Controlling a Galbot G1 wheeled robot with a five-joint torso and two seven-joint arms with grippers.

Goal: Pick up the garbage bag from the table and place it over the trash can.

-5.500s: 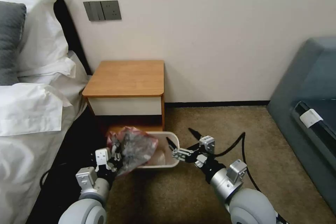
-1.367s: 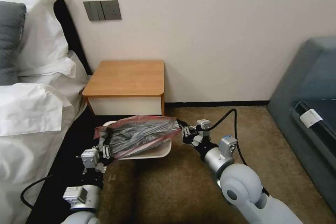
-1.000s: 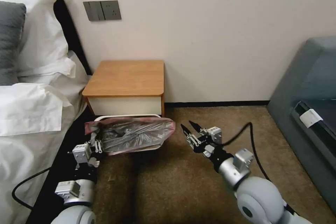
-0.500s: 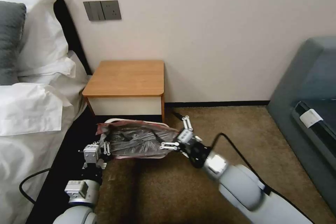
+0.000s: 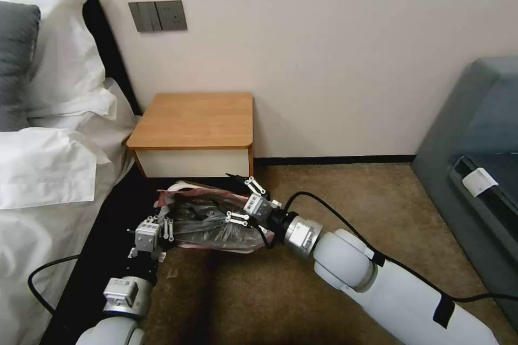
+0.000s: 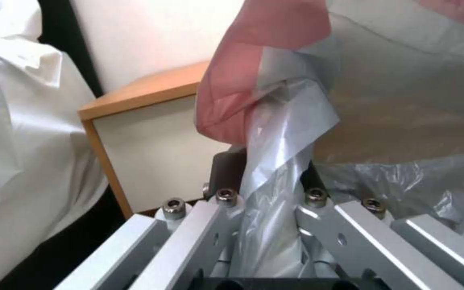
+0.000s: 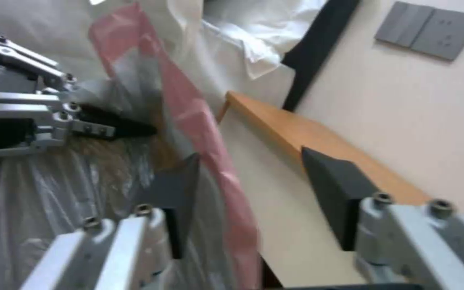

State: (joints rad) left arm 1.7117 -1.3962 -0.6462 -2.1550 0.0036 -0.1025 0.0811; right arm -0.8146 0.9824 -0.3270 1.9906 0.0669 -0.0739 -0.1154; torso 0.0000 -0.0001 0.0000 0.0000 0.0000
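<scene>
1. The garbage bag [image 5: 213,221] sat low on the floor, just in front of the table [image 5: 194,118]. It was spread across the top of the trash can [image 5: 181,187]. Only a bit of the can's pale rim peeked out at the back.
2. The left gripper [image 5: 160,226] was at the bag's left end. Its fingers were pinched tight on a twisted bit of grey plastic, with the pink band [image 6: 243,80] puffed up above them.
3. The right gripper [image 5: 237,200] was at the bag's right end, over the side nearest the table. Its fingers were about half open and closing. One dark fingertip [image 7: 173,193] was behind the plastic and the other was out on the table side, so the pink edge ran between them without being squeezed.
4. A white bed [image 5: 48,172] was close by on the left.
</scene>
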